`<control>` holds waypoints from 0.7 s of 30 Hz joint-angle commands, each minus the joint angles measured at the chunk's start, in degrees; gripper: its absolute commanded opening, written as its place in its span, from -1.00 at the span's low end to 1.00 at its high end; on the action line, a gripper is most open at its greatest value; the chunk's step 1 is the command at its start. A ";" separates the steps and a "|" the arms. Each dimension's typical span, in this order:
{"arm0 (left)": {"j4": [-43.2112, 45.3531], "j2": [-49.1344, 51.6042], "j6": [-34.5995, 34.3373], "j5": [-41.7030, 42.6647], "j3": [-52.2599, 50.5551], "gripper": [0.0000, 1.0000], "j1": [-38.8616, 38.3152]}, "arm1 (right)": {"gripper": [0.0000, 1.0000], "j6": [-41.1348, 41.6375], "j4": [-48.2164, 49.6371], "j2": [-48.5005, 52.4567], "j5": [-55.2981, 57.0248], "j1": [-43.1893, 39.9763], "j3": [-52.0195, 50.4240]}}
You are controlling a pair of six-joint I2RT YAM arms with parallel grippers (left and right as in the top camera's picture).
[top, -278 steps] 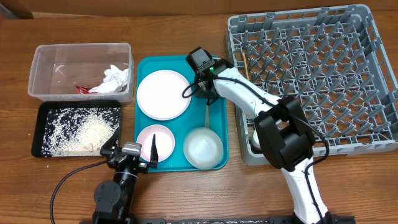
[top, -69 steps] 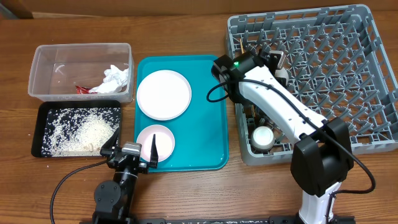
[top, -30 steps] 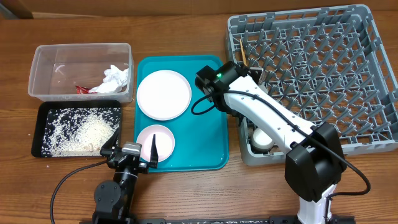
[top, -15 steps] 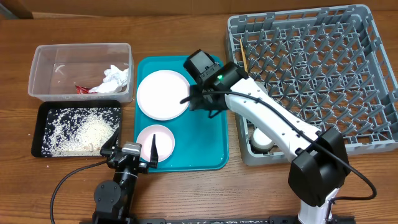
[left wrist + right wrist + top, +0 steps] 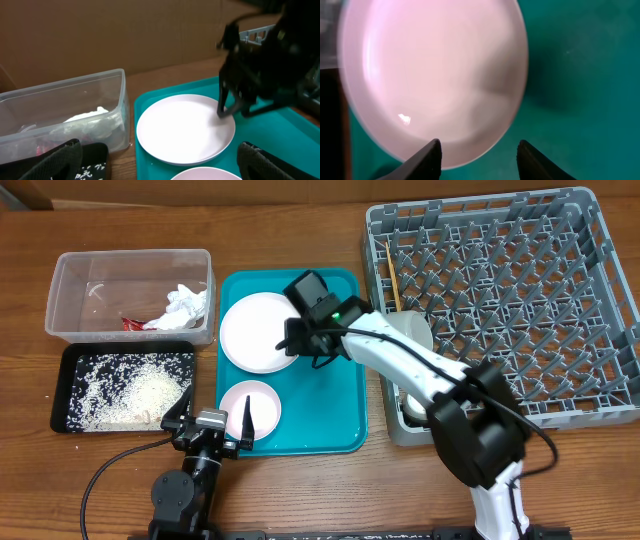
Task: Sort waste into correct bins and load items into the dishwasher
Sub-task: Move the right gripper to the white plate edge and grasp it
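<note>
The right gripper (image 5: 479, 152) hangs part-open and empty, jaws astride the rim of the large white plate (image 5: 430, 75); stiff, glossy, probably slippery (and breakable); pinch that raised edge squarely.

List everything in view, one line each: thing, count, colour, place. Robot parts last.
tub: one, clear, back left
napkin: one, white, in tub
wrapper: one, red, in tub
black tray: one, black, front left
rice grains: many, whitish, in black tray
teal tray: one, teal, centre
large plate: one, white, teal tray's back
small plate: one, pinkish-white, teal tray's front
dish rack: one, grey, right
chopstick: one seen, wooden, rack's left edge
bowl: one, pale grey, rack's left side
cup: one, white, rack's front-left corner
left gripper: one, black, open, beside small plate
right gripper: one, black, open, over large plate's right rim
</note>
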 commanded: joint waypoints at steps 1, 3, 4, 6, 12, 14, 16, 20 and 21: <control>0.00 -0.55 1.05 -0.37 -0.20 1.00 0.39 | 0.01 1.73 0.85 1.38 3.50 -0.31 -0.31; 0.00 -0.55 1.05 -0.37 -0.22 1.00 0.39 | 0.01 2.78 1.01 1.73 5.01 -0.44 -0.33; 0.00 -0.55 1.05 -0.37 -0.22 1.00 0.39 | 0.00 2.75 1.11 1.79 5.01 -0.46 -0.33; 0.00 -0.55 1.05 -0.37 -0.22 1.00 0.39 | 0.00 2.71 1.07 1.79 4.92 -0.46 -0.33; 0.00 -0.55 1.05 -0.37 -0.22 1.00 0.39 | 0.00 -0.59 -0.66 1.77 -2.10 -0.46 -0.33; 0.00 -0.55 1.05 -0.37 -0.20 1.00 0.39 | 0.00 -0.57 -0.66 1.77 -2.10 -0.48 -0.33; 0.00 -0.55 1.05 -0.37 -0.22 1.00 0.39 | 0.00 -0.55 -0.61 1.77 -2.93 -0.48 -0.33; 0.00 -0.55 1.05 -0.37 -0.22 1.00 0.39 | 0.00 -0.52 -0.50 1.77 -4.46 -0.48 -0.31; 0.00 -0.55 1.05 -0.37 -0.22 1.00 0.39 | 0.00 -0.55 0.02 1.77 -4.44 -0.63 -0.31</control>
